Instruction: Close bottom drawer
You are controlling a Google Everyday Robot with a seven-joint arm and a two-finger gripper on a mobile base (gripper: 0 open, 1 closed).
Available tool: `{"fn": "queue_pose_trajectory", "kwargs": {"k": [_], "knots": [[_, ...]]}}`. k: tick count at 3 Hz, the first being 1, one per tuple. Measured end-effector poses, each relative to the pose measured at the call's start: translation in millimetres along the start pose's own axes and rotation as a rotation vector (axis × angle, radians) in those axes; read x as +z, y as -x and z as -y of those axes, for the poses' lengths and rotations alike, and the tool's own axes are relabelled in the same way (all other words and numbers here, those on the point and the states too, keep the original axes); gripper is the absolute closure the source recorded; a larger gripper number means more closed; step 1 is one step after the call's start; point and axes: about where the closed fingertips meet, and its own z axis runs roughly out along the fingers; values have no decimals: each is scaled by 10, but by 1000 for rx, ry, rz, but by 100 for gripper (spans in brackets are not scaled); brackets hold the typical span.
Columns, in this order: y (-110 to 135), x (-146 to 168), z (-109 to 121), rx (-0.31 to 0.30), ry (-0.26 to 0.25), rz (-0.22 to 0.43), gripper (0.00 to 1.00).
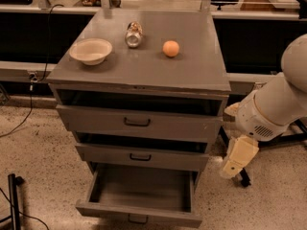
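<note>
The grey cabinet point(139, 71) has three drawers. The bottom drawer point(139, 213) is pulled far out towards me, and its shallow box looks empty. Its small dark bar handle point(137, 219) sits at the lower edge of the view. The middle drawer point(141, 156) and the top drawer point(136, 122) each stand slightly out. My gripper point(234, 166), on the white arm point(273, 109), hangs to the right of the cabinet. It is level with the middle drawer and touches nothing.
A pale bowl point(91, 51), a can lying on its side point(134, 34) and an orange point(171, 48) sit on the cabinet top. A black stand leg point(242, 176) is on the speckled floor right of the cabinet. Cables and a dark post point(14, 200) are at the lower left.
</note>
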Motion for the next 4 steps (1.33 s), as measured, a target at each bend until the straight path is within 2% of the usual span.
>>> {"fn": "queue_pose_trajectory", "kwargs": {"k": [1,2,3,4], "knots": [[0,-9,2,0,-2,-1,0],[42,312,-110,0,16,24,0],[56,1024,-508,11,91,112,0],[0,1321,-731,36,105,138,0]]}}
